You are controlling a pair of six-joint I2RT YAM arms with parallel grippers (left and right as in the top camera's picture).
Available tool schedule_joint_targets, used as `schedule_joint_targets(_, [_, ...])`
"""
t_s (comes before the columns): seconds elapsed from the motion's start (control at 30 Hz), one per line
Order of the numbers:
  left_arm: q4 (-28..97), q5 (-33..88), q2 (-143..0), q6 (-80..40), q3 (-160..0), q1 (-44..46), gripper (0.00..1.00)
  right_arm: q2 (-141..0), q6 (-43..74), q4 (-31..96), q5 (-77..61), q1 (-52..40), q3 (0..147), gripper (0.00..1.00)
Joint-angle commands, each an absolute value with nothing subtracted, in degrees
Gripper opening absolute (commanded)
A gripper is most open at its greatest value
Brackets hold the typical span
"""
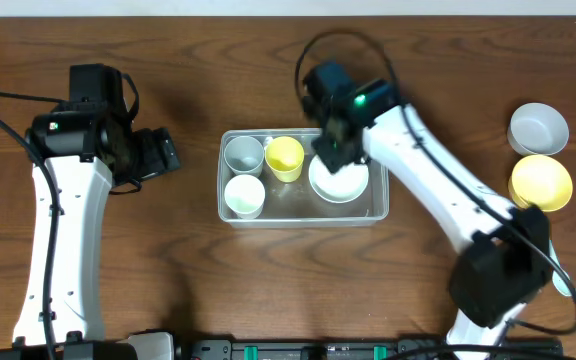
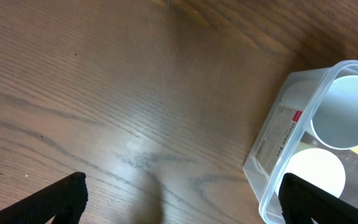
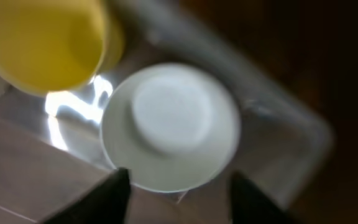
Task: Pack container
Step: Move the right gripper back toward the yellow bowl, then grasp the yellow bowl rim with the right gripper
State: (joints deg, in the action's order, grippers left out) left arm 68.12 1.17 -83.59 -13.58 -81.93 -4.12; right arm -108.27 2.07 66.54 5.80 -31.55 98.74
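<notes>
1. right gripper [image 3: 178, 175] hovers over the right end of the container [image 1: 303, 222], fingers apart, nothing clamped. the white bowl [image 3: 169, 124] sits just below them. the wrist view is too blurred to tell whether anything touches.
2. the container lies mid-table, long axis running left to right in the overhead view. it's clear plastic with rounded corners and a rim.
3. packed so far: grey cup [image 1: 244, 153] and white cup [image 1: 244, 196] at the left end, yellow cup [image 1: 285, 158] in the middle, white bowl at the right end.
4. here's the relation that counts: grey bowl [image 1: 539, 128] and yellow bowl [image 1: 541, 182] sit on the table [image 1: 168, 60] well off to the container's right. that's the right arm's side, far from the left arm.
5. left gripper [image 1: 163, 152] hangs just beside the container's left end over bare wood, fingers apart and empty.
6. my call: the white bowl looks placed, so the right arm should lift clear and go out right for a bowl.
</notes>
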Motion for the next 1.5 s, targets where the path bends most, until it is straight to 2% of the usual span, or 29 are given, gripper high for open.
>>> schedule_joint_targets(0.0, [68.34,1.04,-83.7,-14.24,-81.43,-4.45,0.98,-100.36,11.62,67.59,11.09,-26.04,104.95,0.67])
schedule_joint_targets(0.1, [68.36,1.04,-83.7,-14.24,-81.43,-4.45,0.98,-94.87,16.93,68.29,10.9,-17.8,106.13,0.83])
schedule_joint_targets(0.2, [68.36,1.06,-83.7,-14.24,-81.43,-4.43,0.98,-91.74,18.31,70.26,9.34,-7.97,106.13,0.89])
schedule_joint_targets(0.37, [68.34,1.04,-83.7,-14.24,-81.43,-4.43,0.98,-92.84,12.95,75.96,3.92,9.19,105.19,0.92])
schedule_joint_targets(0.5, [68.34,1.04,-83.7,-14.24,-81.43,-4.43,0.98,-96.92,11.64,77.06,3.81,17.69,100.92,0.92])
schedule_joint_targets(0.77, [68.38,1.04,-83.7,-14.24,-81.43,-4.43,0.98,-107.18,9.26,71.0,4.56,20.73,90.11,0.94])
schedule_joint_targets(1.07, [68.53,1.06,-83.7,-14.24,-81.43,-4.43,0.98,-115.55,8.01,64.4,4.49,20.84,87.85,0.94])
schedule_joint_targets(1.47, [68.82,1.04,-83.7,-14.24,-81.43,-4.43,0.98,-117.89,8.03,64.01,4.51,20.84,87.81,0.83])
